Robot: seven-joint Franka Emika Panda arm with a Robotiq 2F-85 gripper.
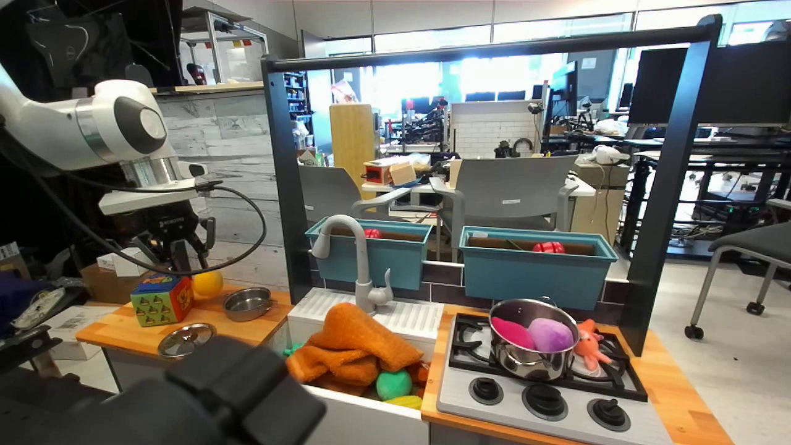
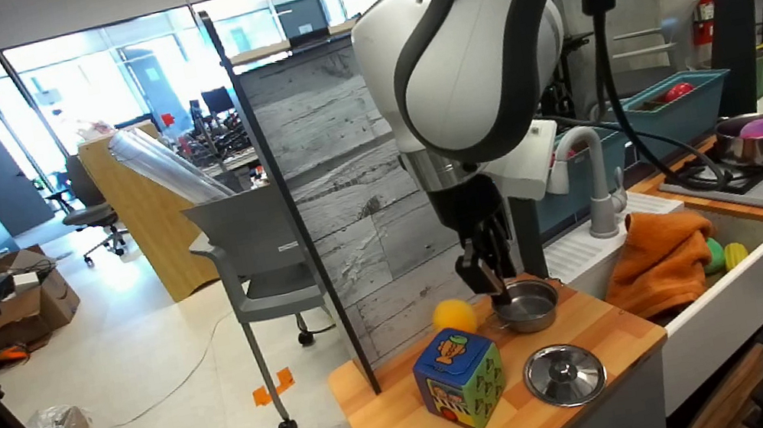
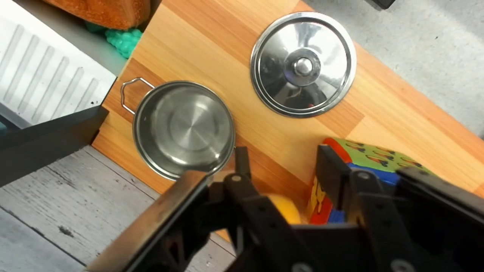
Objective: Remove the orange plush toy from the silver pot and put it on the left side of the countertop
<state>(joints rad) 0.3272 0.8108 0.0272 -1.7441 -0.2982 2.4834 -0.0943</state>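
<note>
My gripper [image 1: 190, 254] is open and empty above the left wooden counter; it also shows in an exterior view [image 2: 491, 287] and the wrist view [image 3: 285, 162]. A round yellow-orange toy [image 1: 207, 283] lies on that counter below the gripper, partly hidden by a finger in the wrist view [image 3: 286, 207]. A small silver pot [image 3: 184, 130] stands empty beside it, also in both exterior views [image 1: 247, 305] [image 2: 529, 309]. A larger silver pot [image 1: 534, 366] on the stove holds a pink and a purple plush. An orange-pink plush with limbs [image 1: 591, 347] lies beside that pot.
A colourful cube [image 2: 459, 379] and a silver lid [image 3: 302, 66] lie on the left counter. The sink [image 1: 364, 408] holds an orange towel [image 1: 358, 346] and toy food. A grey faucet [image 1: 364, 272] rises behind it. A wood-patterned panel [image 2: 351, 172] borders the counter.
</note>
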